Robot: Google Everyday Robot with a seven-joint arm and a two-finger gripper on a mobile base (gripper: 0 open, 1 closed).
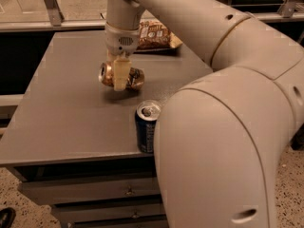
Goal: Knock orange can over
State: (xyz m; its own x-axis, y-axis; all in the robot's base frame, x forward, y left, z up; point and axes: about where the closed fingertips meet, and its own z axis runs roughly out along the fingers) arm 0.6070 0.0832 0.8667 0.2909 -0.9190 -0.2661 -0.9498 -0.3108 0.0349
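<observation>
The orange can (133,78) is orange-gold with a silver top facing left. It lies on its side in my gripper (118,76), just above the grey table (61,113), with its shadow right below it. One cream finger (119,74) crosses the can's front; the other is hidden behind it. The gripper points straight down over the middle of the table. My big cream arm fills the right side of the view.
A dark blue can (147,128) stands upright near the table's front edge, partly behind my arm's elbow. A brown snack bag (154,34) lies at the back of the table. Drawers sit below the tabletop. A railing runs behind the table.
</observation>
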